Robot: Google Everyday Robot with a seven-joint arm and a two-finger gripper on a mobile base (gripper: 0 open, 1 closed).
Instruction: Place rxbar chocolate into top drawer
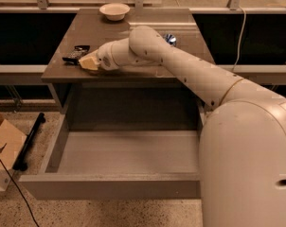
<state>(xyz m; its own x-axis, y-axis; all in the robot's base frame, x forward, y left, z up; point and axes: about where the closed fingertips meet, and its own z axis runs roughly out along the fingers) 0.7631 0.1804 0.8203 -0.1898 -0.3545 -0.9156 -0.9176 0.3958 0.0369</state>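
Gripper (89,62) sat low at the left front of the cabinet top (110,32), right beside the bar (75,54); grip state couldn't be told. Drawer (110,187) stood open below.

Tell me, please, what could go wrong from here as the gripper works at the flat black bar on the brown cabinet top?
1. The gripper sits right beside the small flat black wrapper bar, which lies near the left edge of the brown cabinet top; a nudge might slide it off, outside the open grey drawer.
2. The arm lies across the top close by the crushed blue-and-silver can; lifting away could knock it.
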